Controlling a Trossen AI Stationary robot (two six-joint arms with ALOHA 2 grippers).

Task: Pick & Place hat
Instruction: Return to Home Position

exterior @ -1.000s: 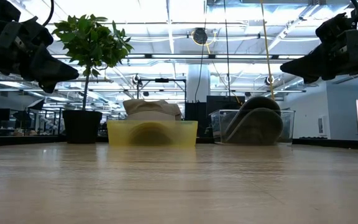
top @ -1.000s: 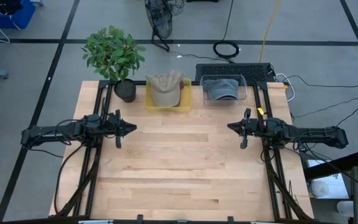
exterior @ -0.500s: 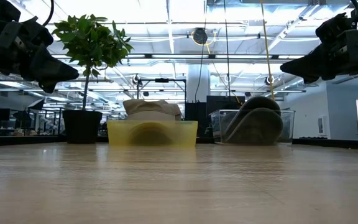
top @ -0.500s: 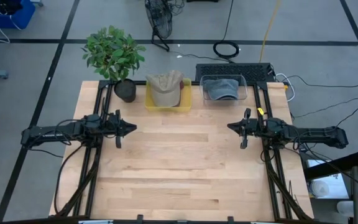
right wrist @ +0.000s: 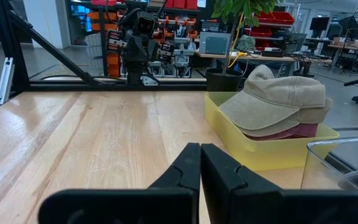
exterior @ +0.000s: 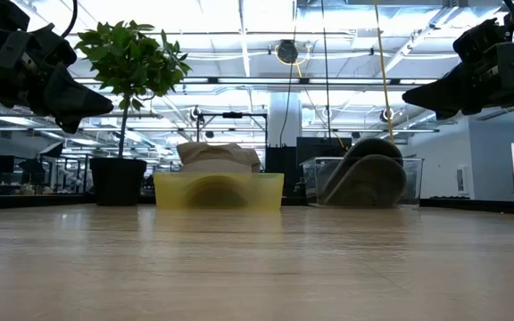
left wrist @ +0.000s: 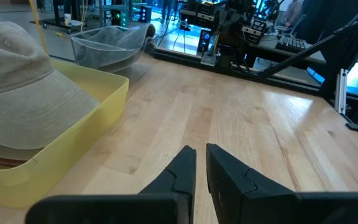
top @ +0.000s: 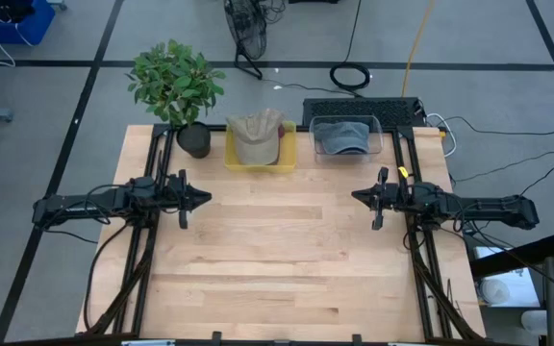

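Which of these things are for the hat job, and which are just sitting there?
For the hat job: tan caps stacked in the yellow bin; grey cap in the transparent bin; left gripper and right gripper, both empty, jaws shut, at the table's sides.
Just sitting there: potted plant beside the yellow bin; coiled cable on the floor.

1. At frame left we saw the left arm, matte black, slender and jointed.
2. At frame right the right arm looked alike, bearing a small yellow mark.
3. The left gripper had dark, wedge-shaped fingers.
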